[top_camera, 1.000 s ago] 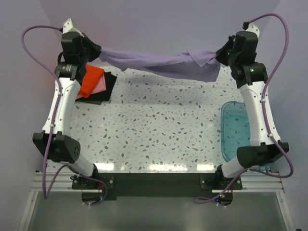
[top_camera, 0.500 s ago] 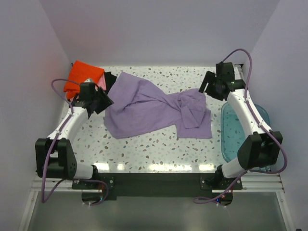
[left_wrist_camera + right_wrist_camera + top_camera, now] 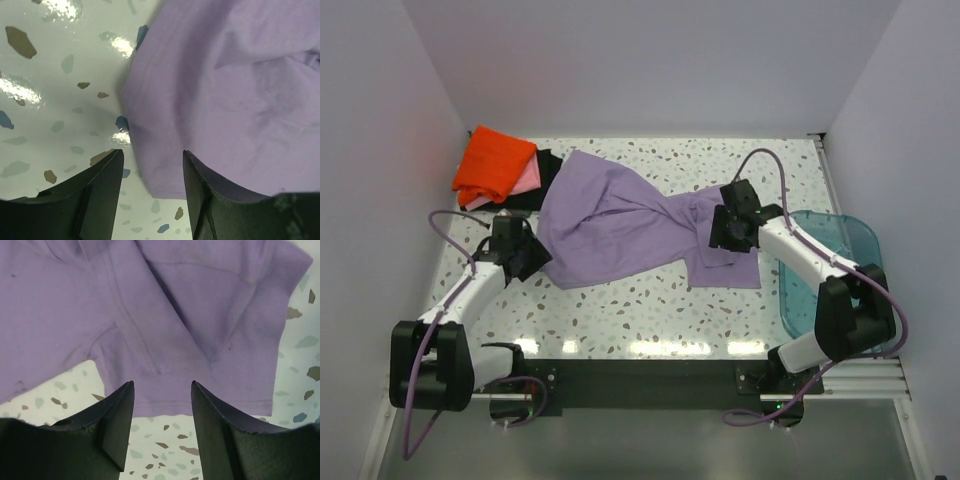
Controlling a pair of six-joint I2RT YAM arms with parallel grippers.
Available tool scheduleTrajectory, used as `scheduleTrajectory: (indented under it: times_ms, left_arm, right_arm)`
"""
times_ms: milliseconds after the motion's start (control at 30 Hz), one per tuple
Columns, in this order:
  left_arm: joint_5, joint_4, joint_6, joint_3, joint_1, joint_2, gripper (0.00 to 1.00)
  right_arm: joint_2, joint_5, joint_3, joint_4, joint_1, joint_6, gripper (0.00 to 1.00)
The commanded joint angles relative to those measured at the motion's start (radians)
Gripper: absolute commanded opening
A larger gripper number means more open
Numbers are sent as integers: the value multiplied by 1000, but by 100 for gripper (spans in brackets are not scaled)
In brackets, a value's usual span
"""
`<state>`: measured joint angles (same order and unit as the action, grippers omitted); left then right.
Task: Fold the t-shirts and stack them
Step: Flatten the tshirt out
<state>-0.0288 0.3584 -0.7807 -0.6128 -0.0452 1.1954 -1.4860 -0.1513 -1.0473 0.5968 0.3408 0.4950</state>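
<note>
Speckled white surface [image 3: 650, 300], enclosed by plain pale walls on three sides, carries all items in the top view.

**Shirts**
- Purple shirt [image 3: 620, 225]: lies unfolded and wrinkled across the middle of the frame, running diagonally from upper left of centre to right of centre. The right-hand portion is bunched and doubled over itself.
- Stack, upper left corner of the frame: orange shirt [image 3: 495, 165] on top, pink shirt [image 3: 527, 180] showing as a strip below it, black shirt [image 3: 548, 178] at the bottom, protruding to the right.
- The upper left corner of the purple shirt reaches the black shirt; whether it overlaps cannot be determined.

**Bin**
- Teal bin [image 3: 830, 265]: stands at the right edge of the frame, beside the purple shirt but apart from it. The right arm crosses above its upper left rim.

**Left gripper** [image 3: 535, 262]
- Position: at the lower left edge of the purple shirt.
- Wrist view [image 3: 152, 175]: jaws apart, nothing clamped between them. The cloth edge runs down the frame into the gap; one finger is over cloth, the other over bare surface. Contact with the cloth cannot be determined.

**Right gripper** [image 3: 720, 228]
- Position: above the bunched right portion of the purple shirt.
- Wrist view [image 3: 162, 410]: jaws apart and empty. The shirt fills the upper frame, with its hem crossing between the fingers, below their tips. Bare speckled surface shows between the fingers.
</note>
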Motion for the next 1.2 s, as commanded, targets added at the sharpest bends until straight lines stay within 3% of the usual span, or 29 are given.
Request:
scheduleTrajectory:
  times_ms: [0,367,467,500,567,667,767,900,967,1000,1033,1100,1133,1167]
  left_arm:
    - [-28,-38,-22,34,-7,-28,56]
    - [10,-78,23,51,-7,-31,56]
    - [18,-81,32,44,-7,-28,56]
    - [18,-81,35,42,-7,-28,56]
    - [18,-76,46,32,-7,-28,56]
    - [3,-68,67,13,-7,-31,56]
    - [-2,-87,83,-13,-7,-11,57]
    - [7,-85,84,-96,-5,59,57]
    - [16,-91,81,-134,-5,93,57]
    - [23,-95,81,-143,-5,102,57]
    - [24,-96,80,-153,-5,116,57]
    - [46,-104,74,-142,-5,122,57]
    - [49,-116,64,-134,-5,124,57]
    - [68,-124,61,-127,-5,124,57]
  right_arm:
    - [-16,-100,58,-83,20,37,53]
    - [-151,-171,76,-187,26,34,53]
    - [-184,-171,50,-190,26,34,35]
    - [-183,-174,37,-184,26,36,18]
    - [-177,-188,0,-125,26,30,4]
    - [-163,-263,-146,-65,21,-9,0]
    - [-290,-217,-418,25,-40,-64,0]
    - [-619,-156,-1136,231,-143,-116,0]
    - [-894,-15,-1464,440,-180,-121,2]
    - [-974,36,-1754,490,-206,-118,3]
    - [-1009,70,-1819,518,-213,-101,2]
    - [-905,61,-1582,458,-218,-90,0]
    - [-826,91,-1406,258,-215,-90,0]
    - [-733,96,-1094,168,-215,-78,0]
